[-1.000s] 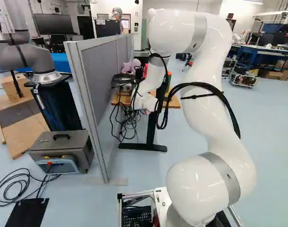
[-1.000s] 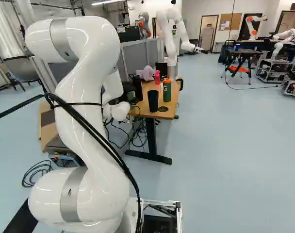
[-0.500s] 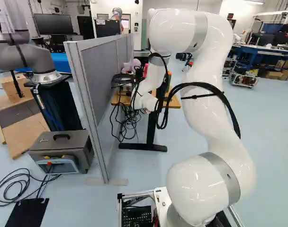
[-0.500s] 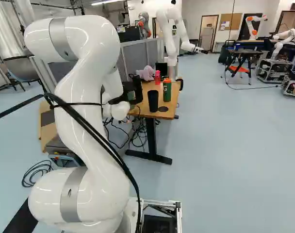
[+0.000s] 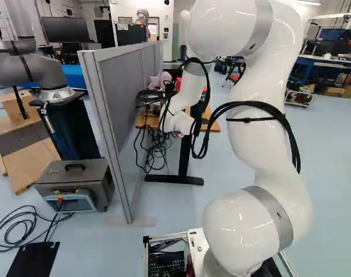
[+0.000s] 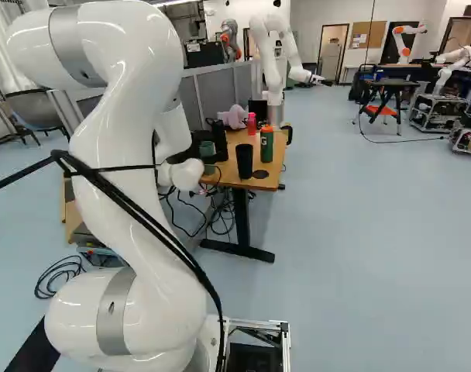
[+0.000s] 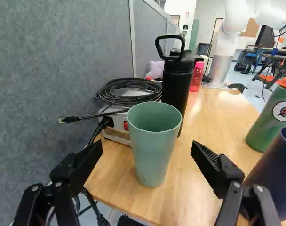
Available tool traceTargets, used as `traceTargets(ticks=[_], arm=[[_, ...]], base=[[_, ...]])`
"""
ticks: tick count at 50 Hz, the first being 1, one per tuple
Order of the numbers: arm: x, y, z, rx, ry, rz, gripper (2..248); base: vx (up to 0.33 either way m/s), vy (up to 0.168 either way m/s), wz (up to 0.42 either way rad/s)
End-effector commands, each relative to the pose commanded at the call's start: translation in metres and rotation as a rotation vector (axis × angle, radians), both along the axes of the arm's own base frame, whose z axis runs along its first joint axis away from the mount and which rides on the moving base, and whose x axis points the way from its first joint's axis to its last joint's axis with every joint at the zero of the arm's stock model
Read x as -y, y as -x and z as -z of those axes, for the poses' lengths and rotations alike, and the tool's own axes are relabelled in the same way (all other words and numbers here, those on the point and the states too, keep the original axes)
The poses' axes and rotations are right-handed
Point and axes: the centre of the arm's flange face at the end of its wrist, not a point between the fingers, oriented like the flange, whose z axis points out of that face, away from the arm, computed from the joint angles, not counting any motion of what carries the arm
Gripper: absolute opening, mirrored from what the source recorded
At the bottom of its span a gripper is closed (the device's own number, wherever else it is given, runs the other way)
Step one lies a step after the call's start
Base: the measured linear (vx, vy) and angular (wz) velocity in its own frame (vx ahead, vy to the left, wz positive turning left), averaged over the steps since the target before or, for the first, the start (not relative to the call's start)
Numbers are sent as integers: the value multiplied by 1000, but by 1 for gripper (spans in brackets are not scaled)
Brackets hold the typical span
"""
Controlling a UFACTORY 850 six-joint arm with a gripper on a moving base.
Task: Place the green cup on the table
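The big bend of the white arm (image 5: 253,81) has gone up and back toward the base cameras, while the far end has shifted only a little. The base has stayed in the same spot.

In the left base view I can't make out the green cup (image 7: 154,148), and the arm covers part of the wooden table (image 7: 204,193). In the right base view the black gripper (image 6: 192,149) is small and dark, and it hides some of the cup. The blue cup (image 7: 278,176) and the green bottle with an orange top (image 7: 270,122) are both cut off at the side of the wrist view. The green cup blocks part of a box with a black cord curled up on it (image 7: 130,92).

In the wrist view the gripper (image 7: 146,147) has its two fingers wide apart, with a gap on each side of the green cup. The cup is ahead of the hand, lined up with the space in the middle. I can't tell if it is in between the tips or a bit past them. It stands upright on the table, near the edge. A black bottle with a loop on top (image 7: 176,82) stands behind it, and a pink bottle (image 7: 197,76) is farther back. The gray wall (image 7: 53,66) runs beside the table.
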Motion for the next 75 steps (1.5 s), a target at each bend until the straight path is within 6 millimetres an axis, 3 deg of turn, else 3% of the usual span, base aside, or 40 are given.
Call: traceTargets(ticks=[48, 75], arm=[[4, 76, -10, -40, 8, -22, 247], [9, 85, -14, -45, 9, -15, 247]], base=[[0, 0, 0], [0, 0, 0]])
